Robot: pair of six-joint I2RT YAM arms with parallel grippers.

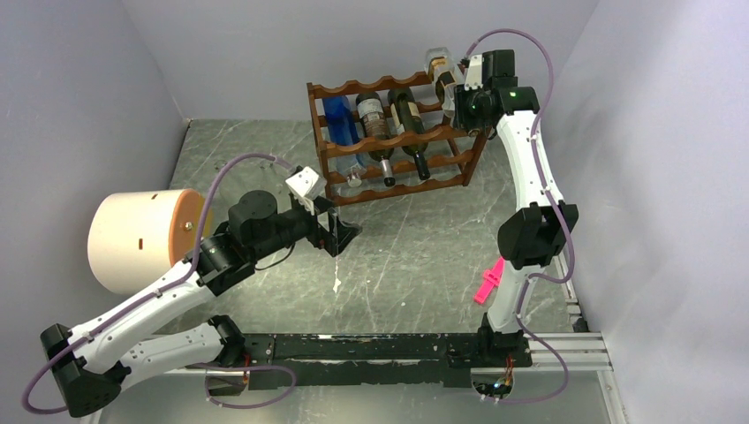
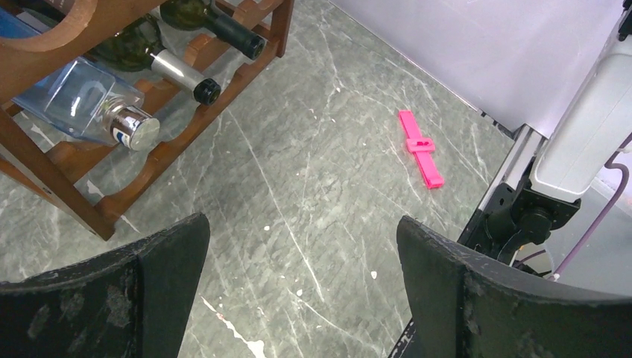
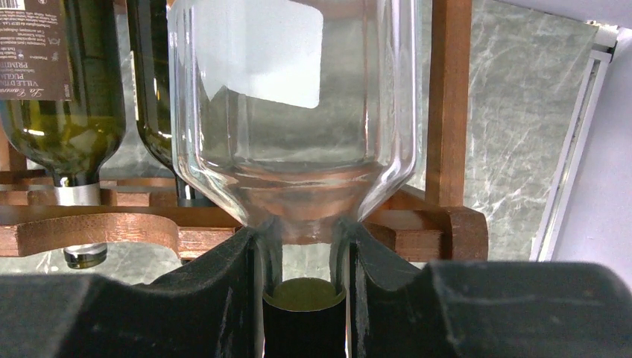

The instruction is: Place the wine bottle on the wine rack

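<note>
Right tool is clenched on the neck of the clear wine bottle, which lies over the top tier at the wine rack's right end, about 1 o'clock on the table (left tool gapes empty). Released before it seats in the scallops, it may roll off that end. Its long axis runs 11 to 5 o'clock, neck nearest the arms.

The right tool stands at the right end of the wine rack, the neck of the wine bottle between its fingers, the body over the top tier. Other bottles lie to its left. The left tool hangs before the rack's left corner; a clip lies on the desk to its right, a drum behind it to the left
</note>
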